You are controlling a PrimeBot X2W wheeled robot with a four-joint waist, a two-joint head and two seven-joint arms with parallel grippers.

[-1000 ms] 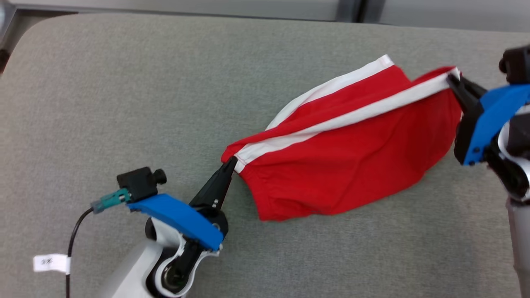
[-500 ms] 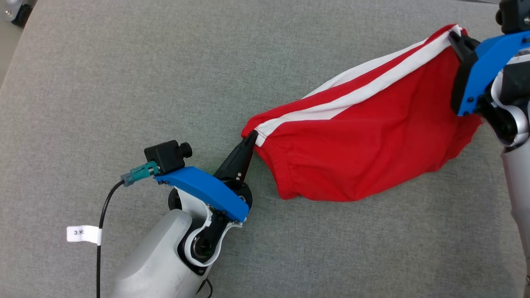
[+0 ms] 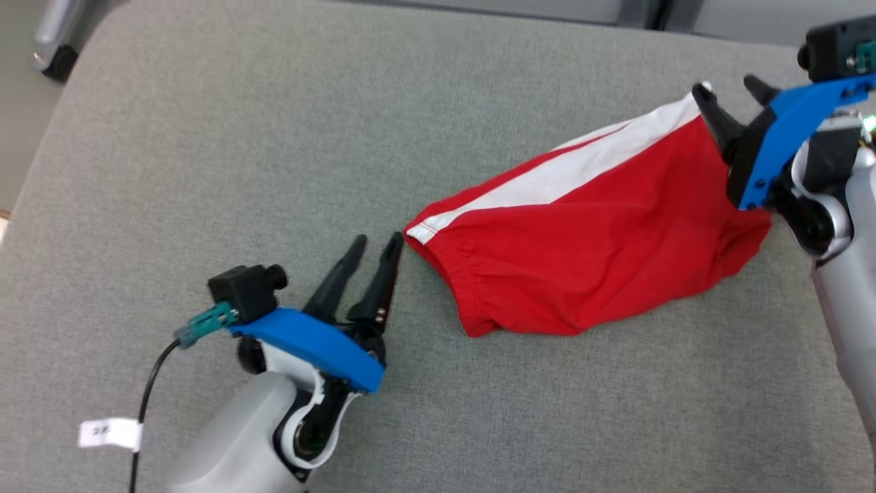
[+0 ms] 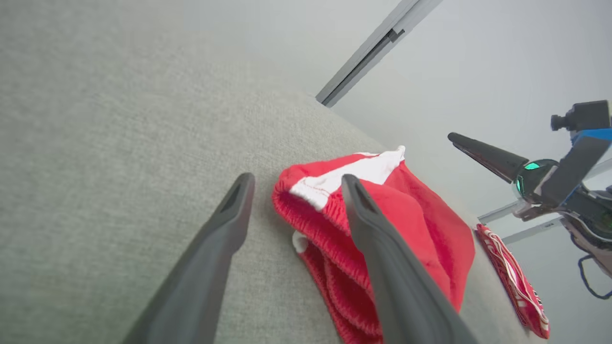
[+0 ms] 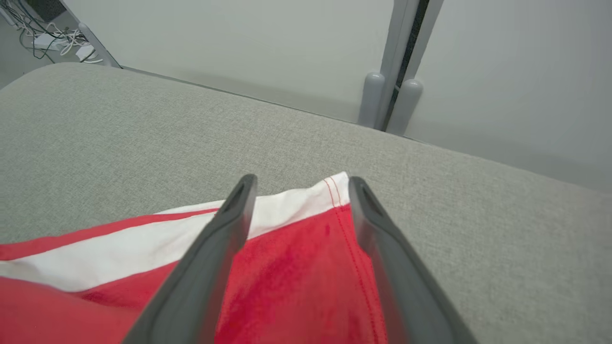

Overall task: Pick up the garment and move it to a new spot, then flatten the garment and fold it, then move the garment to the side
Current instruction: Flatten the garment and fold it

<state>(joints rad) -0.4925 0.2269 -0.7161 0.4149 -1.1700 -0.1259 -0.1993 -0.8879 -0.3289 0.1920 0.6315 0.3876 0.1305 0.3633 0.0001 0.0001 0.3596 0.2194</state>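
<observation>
The garment (image 3: 602, 233) is red with a white band and lies loosely spread on the grey cushioned surface (image 3: 205, 150). My left gripper (image 3: 378, 239) stands open just left of the garment's near-left corner, fingertips apart and not holding it. In the left wrist view that corner of the garment (image 4: 420, 215) bunches in front of the open left gripper (image 4: 297, 179). My right gripper (image 3: 725, 85) is open over the far-right corner. In the right wrist view the white-banded corner of the garment (image 5: 296, 267) lies flat between the spread fingers of the right gripper (image 5: 301, 180).
The cushion's rounded left edge (image 3: 41, 157) drops to the floor. Grey posts (image 5: 392, 95) and a pale wall stand behind the far edge. A black cable with a white tag (image 3: 109, 433) trails from my left arm. A red-and-white patterned cloth (image 4: 511, 277) lies beyond the garment.
Both grippers have opened and let go of the garment's corners. The garment, held stretched between them before, now rests slack on the cushion. The head camera has shifted.
</observation>
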